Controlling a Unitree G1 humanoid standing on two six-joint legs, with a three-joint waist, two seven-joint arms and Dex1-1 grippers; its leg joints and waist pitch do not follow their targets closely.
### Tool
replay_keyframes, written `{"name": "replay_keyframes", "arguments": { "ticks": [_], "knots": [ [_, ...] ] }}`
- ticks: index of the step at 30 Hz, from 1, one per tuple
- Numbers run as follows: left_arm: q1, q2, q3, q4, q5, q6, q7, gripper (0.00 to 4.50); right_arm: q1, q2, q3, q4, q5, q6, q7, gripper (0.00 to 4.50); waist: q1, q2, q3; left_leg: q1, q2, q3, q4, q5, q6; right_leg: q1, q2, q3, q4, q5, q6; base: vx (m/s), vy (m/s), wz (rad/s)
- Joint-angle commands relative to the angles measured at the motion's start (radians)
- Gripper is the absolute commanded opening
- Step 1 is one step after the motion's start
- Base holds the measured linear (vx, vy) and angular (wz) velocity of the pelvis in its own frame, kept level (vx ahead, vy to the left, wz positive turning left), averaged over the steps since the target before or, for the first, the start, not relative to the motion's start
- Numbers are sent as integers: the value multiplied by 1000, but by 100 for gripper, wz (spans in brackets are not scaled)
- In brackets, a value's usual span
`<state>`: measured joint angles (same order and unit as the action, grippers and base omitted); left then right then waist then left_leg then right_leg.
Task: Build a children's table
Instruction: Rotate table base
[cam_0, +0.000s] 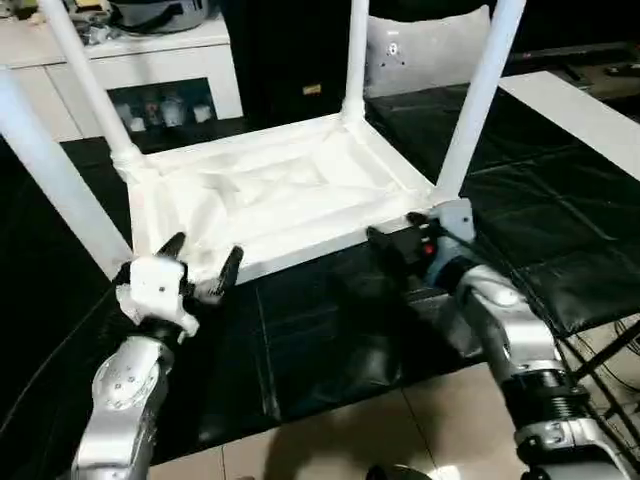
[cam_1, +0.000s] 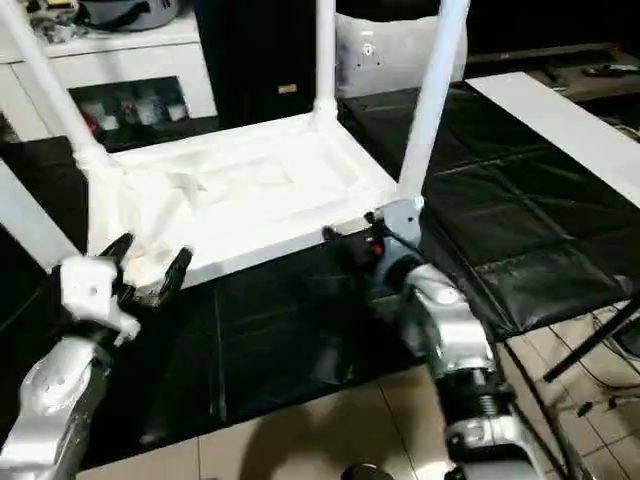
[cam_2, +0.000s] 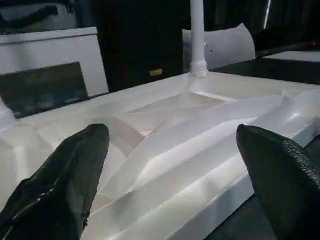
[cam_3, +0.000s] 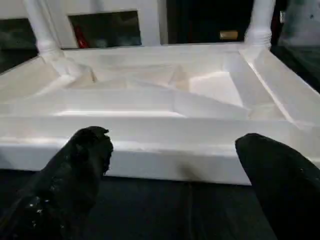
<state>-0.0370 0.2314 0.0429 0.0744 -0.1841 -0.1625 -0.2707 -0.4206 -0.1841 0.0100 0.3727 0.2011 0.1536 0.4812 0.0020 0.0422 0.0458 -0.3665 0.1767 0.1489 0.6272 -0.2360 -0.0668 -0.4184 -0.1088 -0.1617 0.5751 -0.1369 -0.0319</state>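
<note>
1. Head views: the children's table (cam_0: 280, 190) is seen upside down on the black mat (cam_0: 330, 330), four legs up. Stiff, light, slick plastic is judged.
2. Left wrist: the left gripper (cam_2: 172, 150) is spread wide, empty, at the near rim.
3. Right wrist: the right gripper (cam_3: 175, 160) is likewise spread, empty; the rim is judged the best hold.

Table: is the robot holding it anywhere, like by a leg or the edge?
No. Both grippers, left and right, have open jaws near the front edge of the upside-down table, gripping nothing.
</note>
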Motion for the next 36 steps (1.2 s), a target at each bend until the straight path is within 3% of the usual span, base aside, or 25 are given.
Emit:
{"name": "replay_keyframes", "arguments": {
  "ticks": [1, 2, 3, 4, 5, 6, 7, 8, 9, 10, 11, 12, 13, 14, 15, 16, 17, 18, 19, 22, 23, 27, 29, 34, 36],
  "knots": [
    [-16, -7, -10, -1, -4, 34, 1, 443, 26, 5, 24, -49, -19, 14, -20, 450, 2, 0, -61, -10, 47, -11, -88, -192, 58, 63, -50, 62, -82, -428, -58, 0, 0, 0],
    [-16, -7, -10, -1, -4, 34, 1, 443, 26, 5, 24, -49, -19, 14, -20, 450, 5, 0, -61, -9, 47, -10, -88, -189, 60, 63, -49, 62, -81, -422, -60, 0, 0, 0],
    [-30, -12, -24, 5, 6, 45, 2, 443, 46, 5, 43, -75, -44, 8, -31, 450, 16, -10, -54, -73, 33, -59, -103, -194, 87, 109, -70, 22, -44, -383, -77, 0, 0, 0],
    [-45, -18, -39, 12, 21, 58, 7, 443, 74, 5, 60, -107, -65, -2, -35, 450, 3, 21, -59, -45, 55, -96, -109, -228, 97, 93, -48, 4, -48, -290, -72, -3, -30, 33],
    [-45, -18, -39, 12, 21, 58, 7, 443, 74, 5, 60, -107, -65, -2, -35, 450, -8, 30, -59, -45, 67, -119, -112, -251, 94, 94, -42, 0, -38, -241, -82, 5, -58, 47],
    [-51, -25, -42, 17, 14, 79, 8, 443, 88, 6, 66, -122, -71, -11, -35, 450, -25, 39, -58, -44, 95, -168, -136, -295, 109, 101, -22, -8, -4, -182, -90, 5, -58, 47],
    [-55, -28, -45, 18, 21, 100, 16, 443, 101, 12, 59, -131, -66, -27, -38, 450, -33, 42, -56, -35, 107, -194, -152, -311, 126, 96, -10, -9, 19, -188, -97, 40, -90, 49],
    [-55, -29, -44, 21, 27, 113, 25, 443, 109, 18, 50, -135, -58, -47, -39, 450, -46, 37, -51, -7, 102, -212, -141, -296, 180, 69, -9, 25, 29, -194, -172, 52, -136, 54],
    [-50, -26, -46, 19, 29, 115, 20, 443, 124, 26, 40, -158, -22, -37, -16, 450, -38, 27, -47, -19, 88, -182, -120, -295, 182, 73, -29, 47, 7, -198, -195, 52, -136, 54],
    [-50, -26, -46, 19, 29, 115, 20, 443, 124, 26, 40, -158, -22, -37, -16, 450, -12, -8, -52, -65, -5, -103, -47, -237, 116, 109, -105, 55, -62, -355, -138, -17, -127, 32],
    [-42, -25, -48, 12, 32, 105, 18, 443, 136, 29, 32, -176, 3, -31, 2, 450, 2, -17, -53, -29, -19, -55, -10, -163, 79, 85, -116, 68, -107, -530, -46, -33, -119, 6],
    [-29, -30, -47, -9, 28, 91, 7, 443, 151, 27, 34, -201, 24, -11, 22, 450, 43, -36, -48, -45, -24, -35, 23, -57, 73, 88, -141, 98, -114, -748, 105, -33, -119, 6],
    [-22, -32, -46, -21, 27, 84, 5, 443, 156, 21, 43, -204, 18, -11, 27, 450, 63, -35, -47, -36, -21, -28, 23, -37, 83, 77, -147, 116, -120, -792, 131, -13, -109, -3],
    [-14, -36, -43, -34, 25, 81, 9, 443, 161, 15, 51, -206, 7, -14, 26, 450, 86, -21, -49, -39, 10, -30, -23, 14, 113, 90, -135, 98, -106, -699, 68, 0, 0, 0],
    [-6, -39, -39, -45, 23, 78, 17, 443, 165, 15, 52, -208, 8, -14, 26, 450, 84, -16, -48, -47, 17, -32, -44, 26, 114, 93, -104, 74, -92, -624, 38, 0, 0, 0],
    [-6, -39, -39, -45, 23, 78, 17, 443, 165, 15, 52, -208, 8, -14, 26, 450, 80, 3, -50, -21, 42, -32, -63, -4, 106, 74, -59, 47, -87, -503, 2, 0, 0, 0],
    [15, -44, -30, -77, 20, 76, 28, 443, 169, 18, 47, -214, 17, -18, 37, 450, 66, 8, -48, -7, 67, -37, -76, -112, 82, 69, -36, 34, -82, -448, -10, 0, 0, 0],
    [21, -45, -27, -85, 20, 75, 31, 443, 169, 17, 47, -214, 19, -23, 43, 450, 61, 11, -48, -11, 74, -40, -84, -163, 67, 79, -37, 33, -78, -433, -11, 0, 0, 0],
    [28, -45, -25, -95, 21, 76, 35, 443, 170, 16, 48, -216, 21, -29, 50, 450, 57, 15, -50, 1, 79, -38, -89, -239, 51, 80, -44, 34, -86, -430, -16, 0, 0, 0],
    [58, -53, 17, -113, 59, 73, 117, 443, 173, 3, 44, -212, 31, -36, 72, 450, 47, 12, -41, 11, 71, -32, -97, -331, 26, 81, -48, 34, -98, -472, -19, 0, 0, 0],
    [63, -55, 24, -115, 61, 75, 125, 443, 174, 2, 42, -213, 37, -35, 78, 450, 40, 12, -41, 7, 68, -34, -98, -336, 23, 88, -50, 32, -100, -486, -6, 0, 0, 0],
    [81, -69, 49, -122, 55, 52, 145, 443, 177, -3, 46, -221, 44, -33, 97, 450, 29, 9, -45, 2, 65, -34, -98, -302, 29, 90, -55, 38, -104, -467, -6, 0, 0, 0],
    [115, -97, 80, -140, 58, -20, 177, 443, 182, -7, 52, -229, 55, -34, 133, 450, 24, 9, -46, -10, 63, -34, -96, -268, 40, 96, -58, 39, -102, -447, -9, 0, 0, 0],
    [150, -137, 118, -149, 15, -117, 191, 443, 186, -13, 56, -227, 58, -38, 143, 450, 25, 6, -51, -13, 60, -27, -89, -204, 60, 94, -54, 39, -103, -427, -11, 0, 0, 0],
    [157, -132, 135, -84, -7, -166, 159, 443, 186, -16, 57, -228, 56, -36, 141, 450, 28, 11, -50, -9, 58, -26, -88, -205, 63, 90, -51, 38, -106, -438, -7, 0, 0, 0]
  ]
}}
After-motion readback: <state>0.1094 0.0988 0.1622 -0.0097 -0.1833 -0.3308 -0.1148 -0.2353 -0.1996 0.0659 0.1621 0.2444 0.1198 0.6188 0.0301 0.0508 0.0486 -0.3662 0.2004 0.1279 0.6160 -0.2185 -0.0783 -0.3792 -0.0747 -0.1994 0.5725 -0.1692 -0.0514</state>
